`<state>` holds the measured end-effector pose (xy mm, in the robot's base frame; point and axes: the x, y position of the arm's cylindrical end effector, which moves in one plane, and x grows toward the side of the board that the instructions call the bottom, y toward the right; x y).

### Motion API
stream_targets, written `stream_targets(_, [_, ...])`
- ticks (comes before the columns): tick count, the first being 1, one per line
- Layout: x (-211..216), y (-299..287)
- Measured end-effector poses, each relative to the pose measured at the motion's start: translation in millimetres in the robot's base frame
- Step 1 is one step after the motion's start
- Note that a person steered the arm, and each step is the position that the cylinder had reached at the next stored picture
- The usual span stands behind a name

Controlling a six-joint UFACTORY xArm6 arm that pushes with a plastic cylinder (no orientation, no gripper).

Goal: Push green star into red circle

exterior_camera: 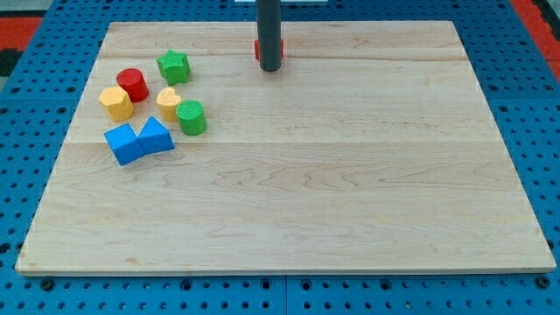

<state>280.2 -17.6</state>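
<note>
From my tip (pixel 269 68) (a bare rod, holding nothing), the green star (pixel 173 66) lies well to the view's left, the red circle (pixel 132 84) just beyond it.

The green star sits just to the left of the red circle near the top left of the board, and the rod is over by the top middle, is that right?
Not quite. The camera view shows the green star just to the right of the red circle, not the left. The rest holds: both sit near the board's top left, and my tip is at the top middle, well apart from them.
</note>
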Motion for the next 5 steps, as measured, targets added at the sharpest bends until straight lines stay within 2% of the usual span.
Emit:
stream_targets(1, [-23.6,-4.9])
stream_targets(2, [-21.5,-15.9])
stream_targets(3, [-3.9,-63.1])
stream_targets(5, [-12.8,-152.0])
